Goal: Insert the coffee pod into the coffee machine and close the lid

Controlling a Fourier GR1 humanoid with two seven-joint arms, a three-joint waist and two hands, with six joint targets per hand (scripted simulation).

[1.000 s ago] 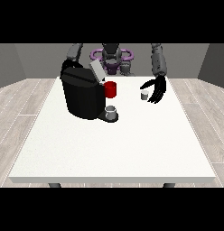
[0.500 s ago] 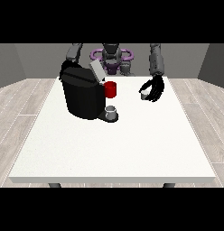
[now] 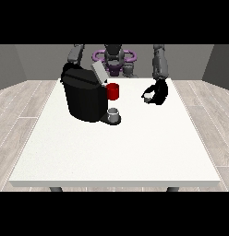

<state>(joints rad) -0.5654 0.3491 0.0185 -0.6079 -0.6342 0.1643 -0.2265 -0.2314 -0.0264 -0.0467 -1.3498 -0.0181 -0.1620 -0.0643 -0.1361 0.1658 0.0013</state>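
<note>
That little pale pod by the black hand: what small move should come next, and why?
Probably lift the small pale coffee pod and carry it toward the black coffee machine. The hand at the view's right is curled round it, and the machine's grey lid stands open.

One camera stood across the counter [image 3: 116, 152] from the robot [image 3: 114, 57], facing it from slightly above, at moderate distance.

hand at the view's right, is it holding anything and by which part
The hand at the view's right is curled round the small pale coffee pod, above the table. Which part of the pod it grips cannot be told.
</note>
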